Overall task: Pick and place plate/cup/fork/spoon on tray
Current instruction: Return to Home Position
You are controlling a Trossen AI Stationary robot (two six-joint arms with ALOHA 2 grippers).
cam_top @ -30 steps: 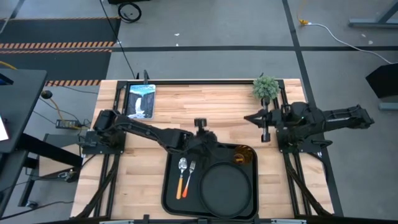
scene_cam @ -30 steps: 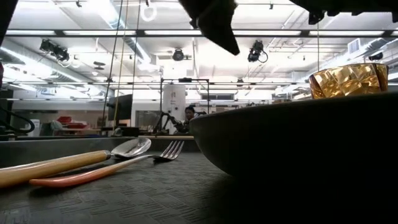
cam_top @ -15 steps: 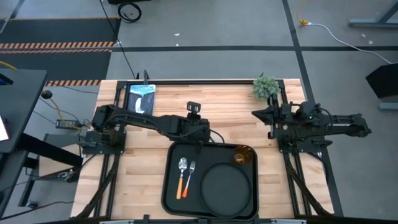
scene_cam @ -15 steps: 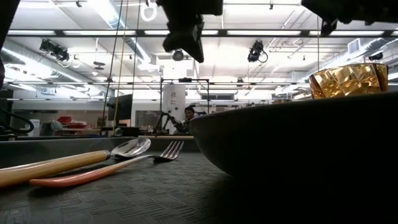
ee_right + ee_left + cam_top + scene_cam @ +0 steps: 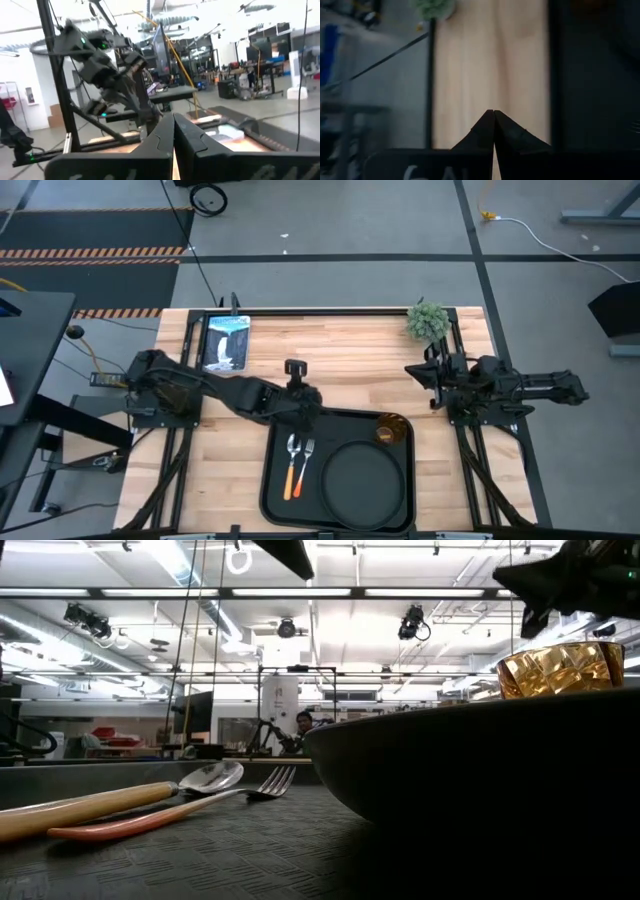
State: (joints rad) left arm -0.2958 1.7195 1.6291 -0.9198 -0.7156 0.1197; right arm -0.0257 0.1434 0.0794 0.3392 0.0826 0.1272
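Note:
The black tray (image 5: 268,485) lies at the table's near middle. On it are the round black plate (image 5: 365,480), the amber cup (image 5: 388,432) at its far right corner, and the spoon (image 5: 292,460) and fork (image 5: 305,462) side by side at its left. In the low view the spoon (image 5: 120,796) and fork (image 5: 170,812) lie flat on the tray floor, and the cup (image 5: 560,668) shows behind the plate (image 5: 480,760). My left gripper (image 5: 316,404) is shut and empty over the tray's far left corner. My right gripper (image 5: 418,370) is shut and empty at the table's right.
A small green plant (image 5: 427,320) stands at the far right corner. A book (image 5: 226,340) lies at the far left. Bare wood runs between the tray and the far edge. A person (image 5: 303,723) sits in the room beyond the table.
My left gripper has drawn back from over the tray toward the table's left and has risen, nearly leaving the low view. My right arm has pulled back a little toward the right edge and come lower. The things on the tray have stayed put.

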